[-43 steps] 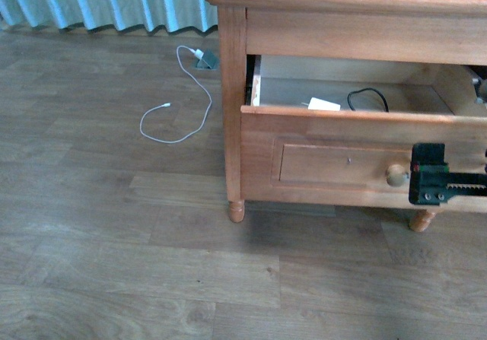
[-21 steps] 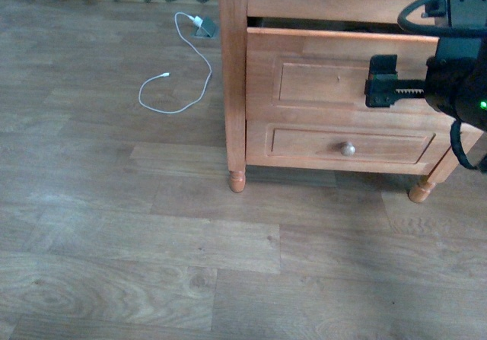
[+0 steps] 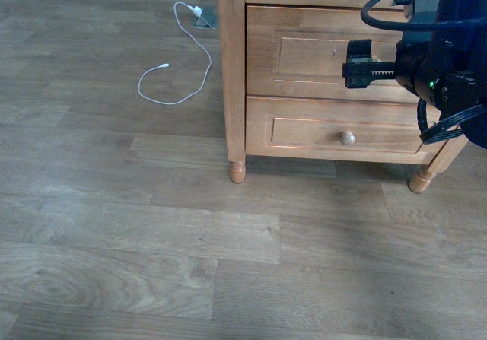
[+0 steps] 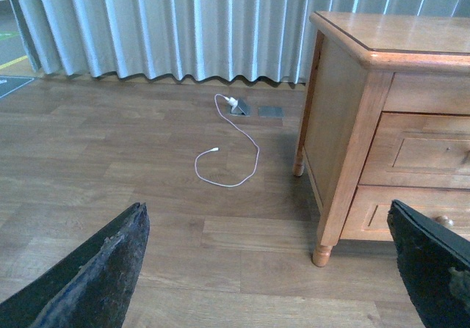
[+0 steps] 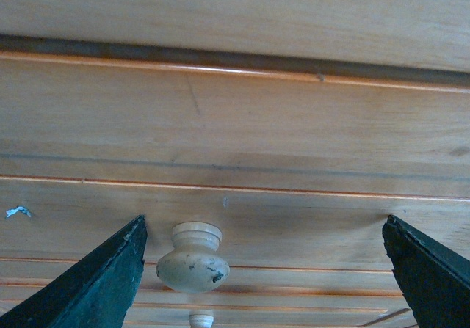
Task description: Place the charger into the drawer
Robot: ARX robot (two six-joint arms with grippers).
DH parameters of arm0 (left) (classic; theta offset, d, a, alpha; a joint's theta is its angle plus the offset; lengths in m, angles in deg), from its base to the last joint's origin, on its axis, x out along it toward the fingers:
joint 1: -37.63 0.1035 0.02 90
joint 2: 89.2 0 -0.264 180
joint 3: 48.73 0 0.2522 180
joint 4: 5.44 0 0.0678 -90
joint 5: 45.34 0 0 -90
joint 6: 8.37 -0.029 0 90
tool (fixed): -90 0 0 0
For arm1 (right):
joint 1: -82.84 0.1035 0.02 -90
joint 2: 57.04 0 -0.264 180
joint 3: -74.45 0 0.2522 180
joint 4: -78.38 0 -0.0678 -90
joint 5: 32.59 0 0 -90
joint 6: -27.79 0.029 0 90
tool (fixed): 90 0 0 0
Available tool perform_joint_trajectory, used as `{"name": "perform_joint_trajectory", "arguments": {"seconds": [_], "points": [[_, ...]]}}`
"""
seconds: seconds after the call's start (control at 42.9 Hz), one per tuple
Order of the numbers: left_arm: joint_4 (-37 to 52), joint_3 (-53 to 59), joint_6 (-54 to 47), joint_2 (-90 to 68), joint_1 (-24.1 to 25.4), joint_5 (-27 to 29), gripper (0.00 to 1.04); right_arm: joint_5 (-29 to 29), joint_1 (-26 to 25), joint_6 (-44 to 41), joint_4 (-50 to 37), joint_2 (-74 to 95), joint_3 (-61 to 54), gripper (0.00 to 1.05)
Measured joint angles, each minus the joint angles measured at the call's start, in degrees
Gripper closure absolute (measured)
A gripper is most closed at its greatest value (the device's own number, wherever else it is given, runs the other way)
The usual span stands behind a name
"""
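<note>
The drawer (image 3: 304, 55), the upper one of the honey-brown nightstand (image 3: 232, 74), sits shut with its front flush in the frame. No part of the charger shows in any view. My right gripper (image 3: 378, 72) hangs open right in front of the drawer front (image 5: 294, 137). The pale round knob (image 5: 192, 258) lies between its wide-apart fingers, nearer one of them, and neither finger touches it. My left gripper (image 4: 268, 269) is open and holds nothing, low over the wood floor, with the nightstand (image 4: 345, 122) to one side of it.
A thin white cable (image 3: 183, 58) lies looped on the floor left of the nightstand, plugged into a floor socket (image 4: 239, 107) by the curtain (image 4: 183, 27). The shorter lower drawer with its knob (image 3: 348, 138) is shut. Turned legs (image 3: 237, 171) hold the nightstand off the floor.
One second ago the drawer stood pulled out with the charger inside. It has slid in until shut, with my right gripper moving along at its front.
</note>
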Motion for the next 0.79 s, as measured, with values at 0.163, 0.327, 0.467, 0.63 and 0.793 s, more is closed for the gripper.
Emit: {"name": "perform_joint_trajectory", "arguments": {"seconds": [0.163, 0.327, 0.467, 0.63, 0.793], "points": [[0.00, 0.00, 0.00, 0.00, 0.00, 0.00, 0.06, -0.07, -0.09, -0.15, -0.04, 0.00, -0.07, 0.08], [0.00, 0.00, 0.00, 0.00, 0.00, -0.02, 0.06, -0.15, -0.63, -0.04, -1.27, -1.62, -2.10, 0.08], [0.00, 0.00, 0.00, 0.00, 0.00, 0.00, 0.06, 1.66, -1.92, 0.63, -2.97, -10.38, -9.44, 0.08], [0.00, 0.00, 0.00, 0.00, 0.00, 0.00, 0.06, 5.79, -2.10, 2.27, -1.40, -23.96, -20.81, 0.08], [0.00, 0.00, 0.00, 0.00, 0.00, 0.00, 0.06, 11.23, -3.26, 5.01, 7.37, -45.90, -34.53, 0.08]]}}
